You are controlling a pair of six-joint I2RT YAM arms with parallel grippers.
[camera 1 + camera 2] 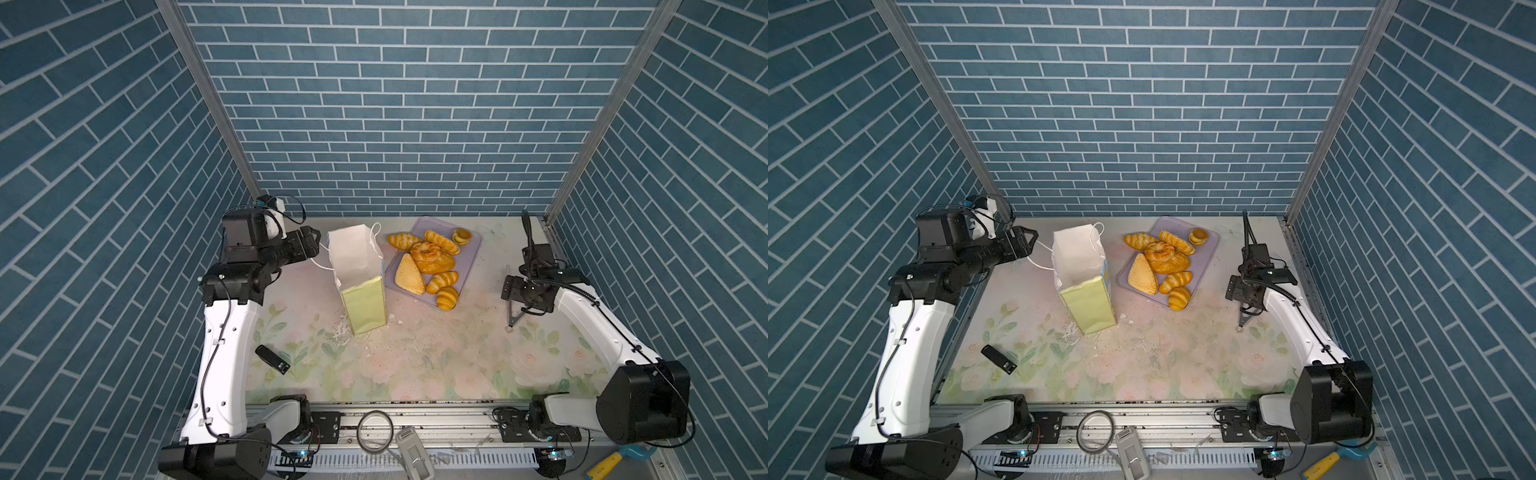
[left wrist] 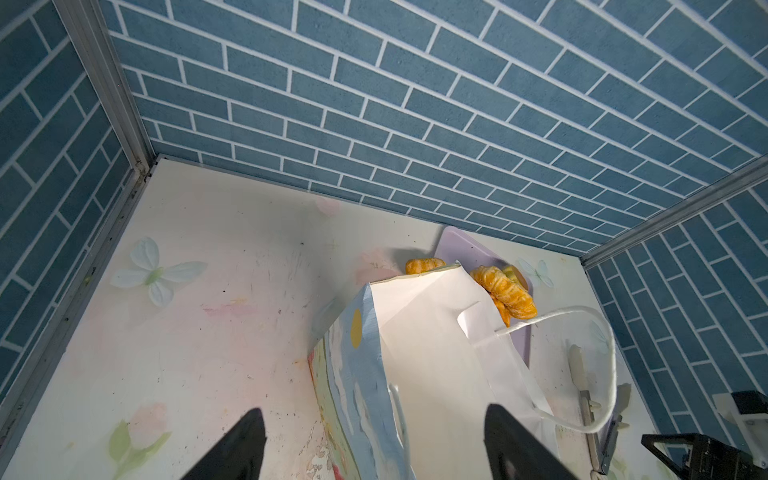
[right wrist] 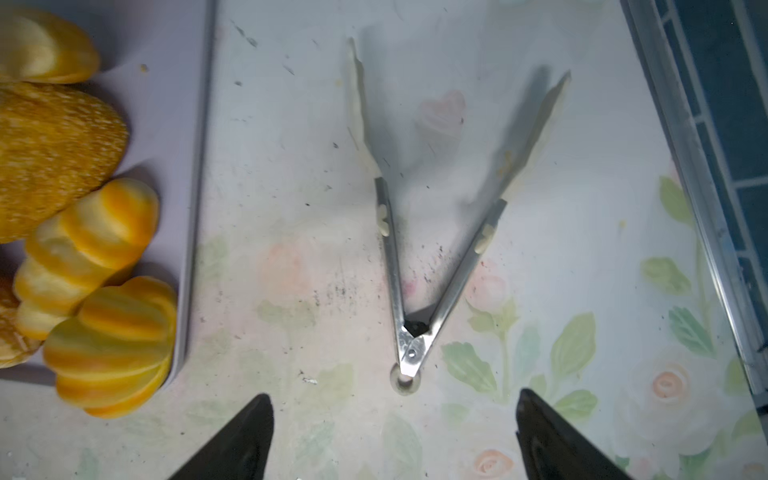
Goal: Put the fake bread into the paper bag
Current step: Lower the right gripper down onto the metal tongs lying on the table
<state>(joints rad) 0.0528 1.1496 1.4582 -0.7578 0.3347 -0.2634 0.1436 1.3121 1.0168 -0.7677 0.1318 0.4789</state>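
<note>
The fake bread (image 1: 432, 262) (image 1: 1163, 262), several glossy golden pieces, lies piled on a lavender tray (image 1: 471, 253) at the back right of centre. The paper bag (image 1: 362, 301) (image 1: 1088, 307) stands upright and open just left of the tray, with its white lining showing. My left gripper (image 1: 316, 243) (image 2: 376, 440) hovers open at the bag's left rim, beside a white cord handle (image 2: 598, 332). The bag's blue side panel (image 2: 365, 374) shows between its jaws. My right gripper (image 1: 510, 289) (image 3: 395, 432) is open and empty, low over the table to the right of the tray.
Metal tongs (image 1: 513, 318) (image 3: 419, 249) lie spread open on the floral table under my right gripper. A small black device (image 1: 273, 358) lies front left. A tape ring (image 1: 375, 430), a grey gadget (image 1: 413, 457) and a yellow-handled tool (image 1: 611, 461) sit at the front rail.
</note>
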